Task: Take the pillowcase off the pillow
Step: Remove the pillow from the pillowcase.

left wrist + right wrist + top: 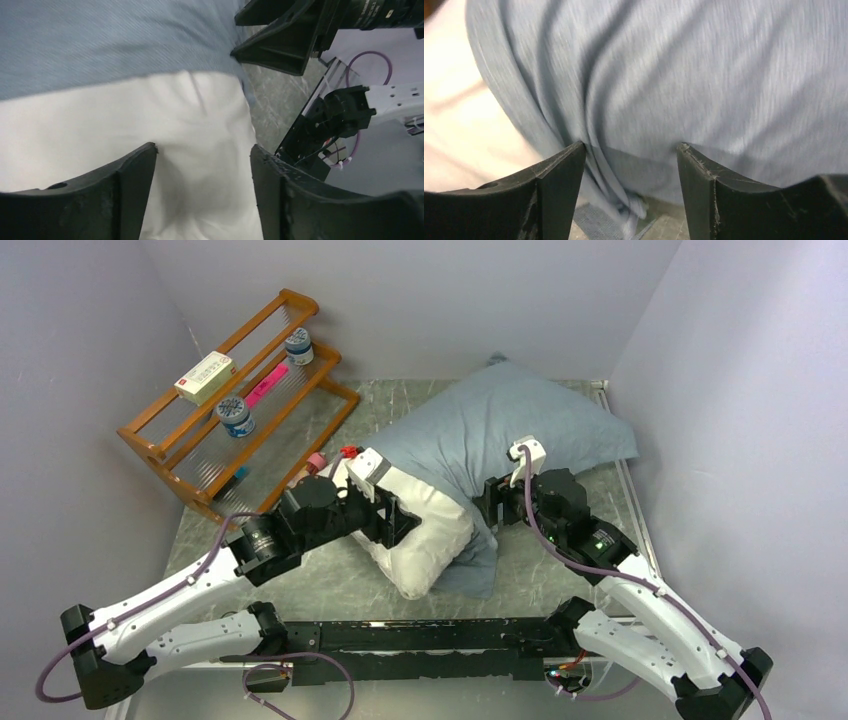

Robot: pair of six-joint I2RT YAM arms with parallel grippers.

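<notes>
Most of pillow (430, 540) visible outside pillowcase (500, 430). Right wrist view motion-blurred. Both wrist views cut both off at frame edges. Labels on jar (237, 416) and box (205, 377) on rack (140, 432) too small to read.

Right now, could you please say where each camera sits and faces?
Top external: above, behind the bases, overlooking the marbled table, slate blue-grey cloth pillowcase, plump white pillow; left arm, right arm show.
Left wrist: on the left arm, facing the pillow past the open left gripper.
Right wrist: facing pillowcase folds past the open right gripper.
Both wrists share the pillowcase edge.
</notes>
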